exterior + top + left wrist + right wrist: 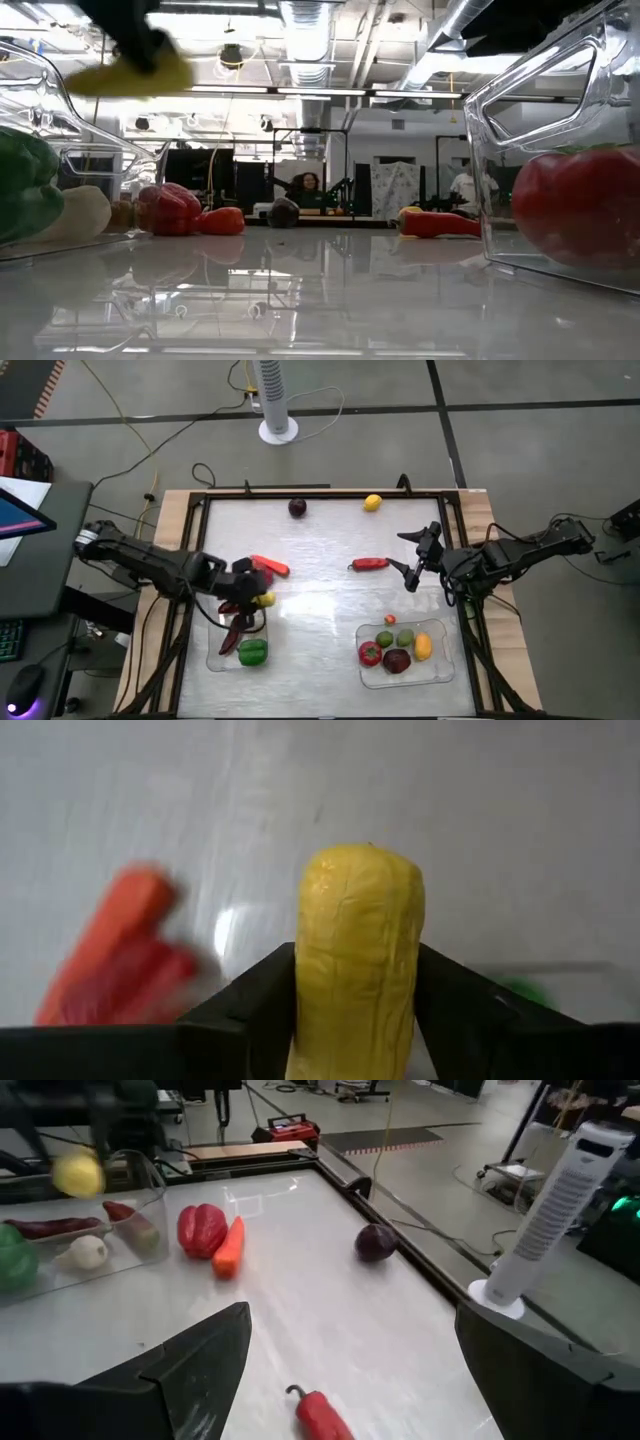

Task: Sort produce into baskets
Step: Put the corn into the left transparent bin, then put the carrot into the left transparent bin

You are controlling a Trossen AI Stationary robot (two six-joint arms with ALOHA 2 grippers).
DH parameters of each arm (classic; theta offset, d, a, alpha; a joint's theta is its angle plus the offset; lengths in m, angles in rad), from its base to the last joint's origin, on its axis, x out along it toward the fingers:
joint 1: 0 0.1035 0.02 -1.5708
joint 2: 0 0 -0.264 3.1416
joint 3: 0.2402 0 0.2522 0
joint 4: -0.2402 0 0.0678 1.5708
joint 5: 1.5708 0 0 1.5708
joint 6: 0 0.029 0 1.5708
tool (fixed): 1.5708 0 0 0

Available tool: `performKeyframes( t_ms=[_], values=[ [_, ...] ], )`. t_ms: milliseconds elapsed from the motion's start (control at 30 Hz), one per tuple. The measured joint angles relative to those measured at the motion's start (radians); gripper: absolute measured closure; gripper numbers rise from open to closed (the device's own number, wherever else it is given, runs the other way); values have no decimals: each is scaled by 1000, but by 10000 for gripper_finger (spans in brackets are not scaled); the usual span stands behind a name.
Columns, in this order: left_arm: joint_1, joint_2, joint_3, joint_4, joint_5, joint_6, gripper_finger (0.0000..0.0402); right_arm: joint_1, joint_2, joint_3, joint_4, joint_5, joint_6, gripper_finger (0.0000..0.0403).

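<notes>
The left basket (222,660) sat at the near left of the table (320,560) and already held a green pepper (253,651), a dark red chili (236,632) and, as far as the right wrist view showed, a pale garlic-like piece (86,1252). Just above its far rim the left gripper (252,598) was clamped on a yellow corn cob (355,955), its fingers pressed to both sides of it. Beside it on the table lay a red pepper (201,1229) and an orange carrot (271,566), not yet sorted. Farther along, a dark purple piece (297,507) and a lemon (372,502) rested near the far edge, and a red chili (369,564) lay mid-table. The right gripper (418,556) hovered just right of that chili with its fingers wide apart, holding nothing. The right basket (440,660), near right, held about five pieces. By this look, the sorting was somewhat past halfway, with five loose pieces left besides the held corn cob.
</notes>
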Motion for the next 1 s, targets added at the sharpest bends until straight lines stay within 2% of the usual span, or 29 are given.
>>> performKeyframes(
  t_ms=[100, 200, 367, 467, 533, 600, 700, 1000],
  values=[
    [-26, -28, -111, -3, -25, -78, 220, 0, 5, 0, 0, -23, 39, 23],
    [-26, -31, -162, -1, -23, -100, 197, -9, 16, 0, 0, -22, 95, 24],
    [-25, -31, -125, 47, 27, -83, 158, -54, 52, 0, -2, -23, 107, 24],
    [-25, -32, -64, 78, 27, -32, 148, -88, 87, 0, -2, -83, 91, 24],
    [-25, -32, -36, 117, -46, 12, 147, -113, 122, 0, 14, -120, 77, 24],
    [-19, -29, -17, 159, -171, 63, 148, -138, 159, 0, 37, -130, 53, 24],
    [36, 5, 14, 167, -233, 131, 154, -171, 200, 0, 93, -130, 9, 24],
    [252, 196, 20, 160, -122, 331, 170, -195, 205, 0, 155, -200, -27, 23]
  ],
)
